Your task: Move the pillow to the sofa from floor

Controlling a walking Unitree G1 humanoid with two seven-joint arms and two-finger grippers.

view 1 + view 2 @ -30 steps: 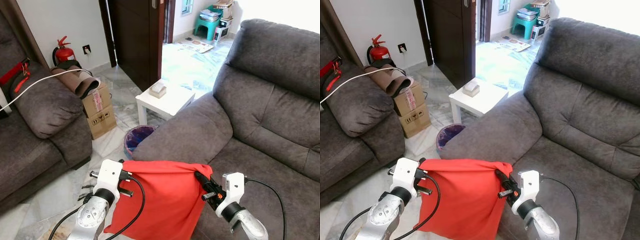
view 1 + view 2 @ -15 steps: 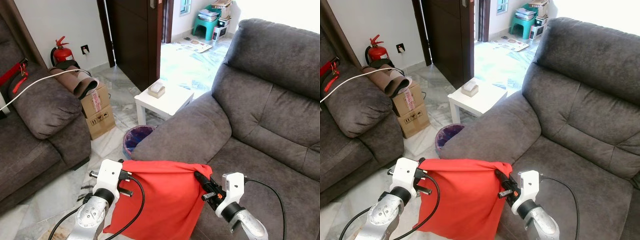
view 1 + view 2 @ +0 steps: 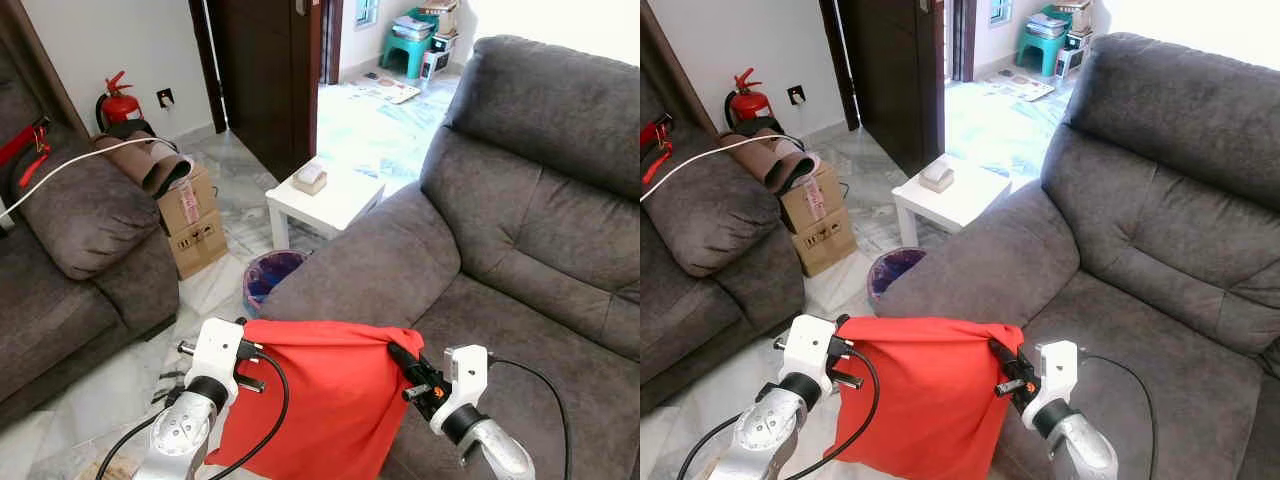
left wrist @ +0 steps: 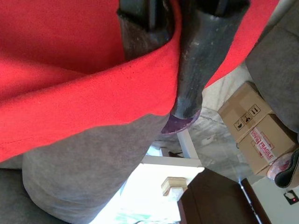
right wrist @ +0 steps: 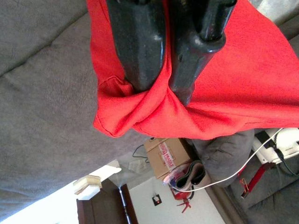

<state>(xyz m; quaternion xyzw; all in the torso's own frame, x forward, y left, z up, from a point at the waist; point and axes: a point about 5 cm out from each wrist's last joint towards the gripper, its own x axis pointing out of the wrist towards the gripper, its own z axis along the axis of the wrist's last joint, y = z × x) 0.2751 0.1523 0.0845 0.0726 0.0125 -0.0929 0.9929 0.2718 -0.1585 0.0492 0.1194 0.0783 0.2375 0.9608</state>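
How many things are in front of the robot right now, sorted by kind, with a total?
Red pillows: 1, the pillow, held up between the left gripper and the right gripper
Grey sofas: 2, sofa and second sofa
White side tables: 1
Cardboard boxes: 2
Fire extinguishers: 1
Purple bins: 1
Total: 8

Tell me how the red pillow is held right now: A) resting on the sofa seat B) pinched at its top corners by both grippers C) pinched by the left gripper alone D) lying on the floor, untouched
B: the left gripper and right gripper each pinch a top corner of the red pillow, which hangs between them.
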